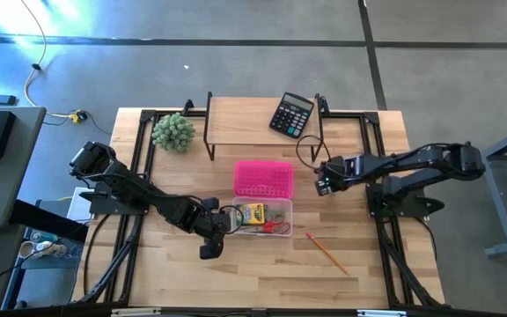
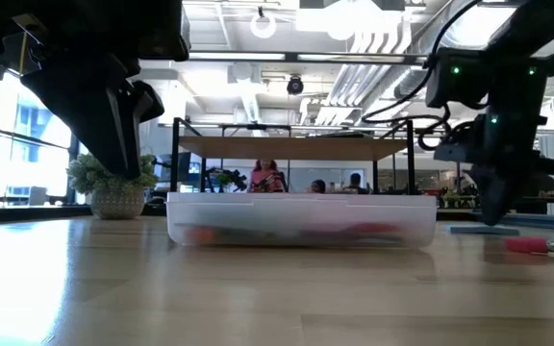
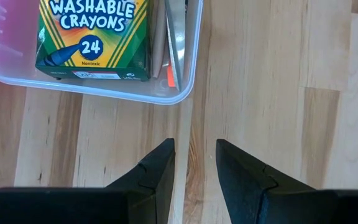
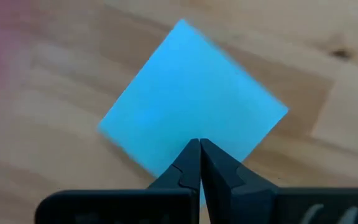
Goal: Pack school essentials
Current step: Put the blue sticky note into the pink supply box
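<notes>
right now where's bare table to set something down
Bare wood runs along the near edge, below the clear bin and left of the pencil. The shelf top left of the calculator is free. Crowded: around the bin, with the pink lid, left gripper and right gripper.

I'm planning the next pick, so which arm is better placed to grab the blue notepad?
The right arm, most likely. Its right gripper already holds the light-blue notepad, fingers shut. The left gripper is open over bare table beside the clear bin, which already holds the crayon box.
</notes>
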